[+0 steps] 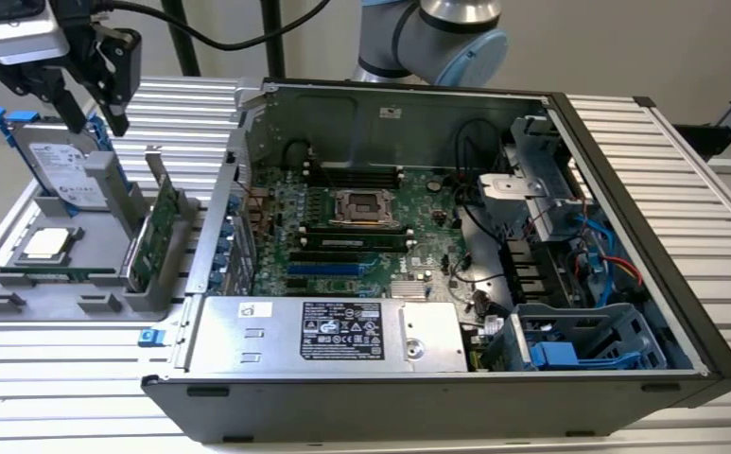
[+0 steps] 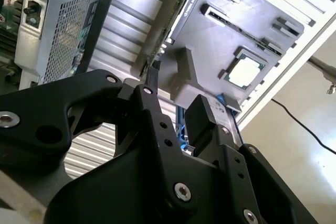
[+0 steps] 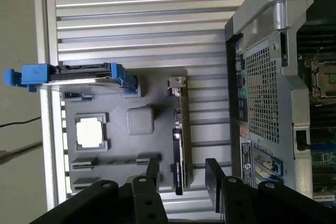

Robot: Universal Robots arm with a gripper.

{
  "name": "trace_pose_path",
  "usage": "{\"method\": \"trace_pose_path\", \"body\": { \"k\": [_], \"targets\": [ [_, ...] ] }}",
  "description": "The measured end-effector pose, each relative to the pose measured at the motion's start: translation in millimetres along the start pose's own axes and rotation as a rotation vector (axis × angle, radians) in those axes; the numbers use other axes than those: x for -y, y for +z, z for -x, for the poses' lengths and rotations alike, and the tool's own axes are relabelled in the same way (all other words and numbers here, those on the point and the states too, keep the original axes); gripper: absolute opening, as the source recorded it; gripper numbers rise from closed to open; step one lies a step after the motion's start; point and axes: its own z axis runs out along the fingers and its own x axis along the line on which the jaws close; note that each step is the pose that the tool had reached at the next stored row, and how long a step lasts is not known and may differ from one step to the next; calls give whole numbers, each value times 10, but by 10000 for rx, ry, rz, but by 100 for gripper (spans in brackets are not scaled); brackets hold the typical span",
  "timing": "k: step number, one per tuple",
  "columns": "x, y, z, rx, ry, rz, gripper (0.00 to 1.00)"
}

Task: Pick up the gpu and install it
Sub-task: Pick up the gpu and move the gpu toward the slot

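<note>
The end effector (image 1: 103, 128) hangs released, its two black fingers (image 3: 152, 171) spread wide with nothing between them, touching nothing. In the first wrist view the gap between the fingers lines up over the gpu (image 3: 178, 150), which stands on its long edge in a slot of the grey holder (image 1: 88, 303), well below the fingertips and apart from them. In the exterior view the gpu (image 1: 161, 222) is upright with its metal bracket at the top, at the holder's edge nearest the open computer case (image 1: 378, 123). The case's side wall rises just beside the holder on the exterior view's right, leaving a narrow strip of slatted tabletop (image 1: 37, 378) between them. On the gpu's other side, a hard drive (image 1: 69, 165) with blue tabs stands upright, and a square processor chip (image 1: 47, 244) lies flat near it. Inside the case the motherboard (image 1: 339, 236) lies uncovered.
</note>
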Motion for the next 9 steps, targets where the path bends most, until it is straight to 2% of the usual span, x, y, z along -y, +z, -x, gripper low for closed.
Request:
{"method": "trace_pose_path", "body": {
  "k": [9],
  "targets": [
    [3,59,-1,-1,1,0,100]
  ]
}}
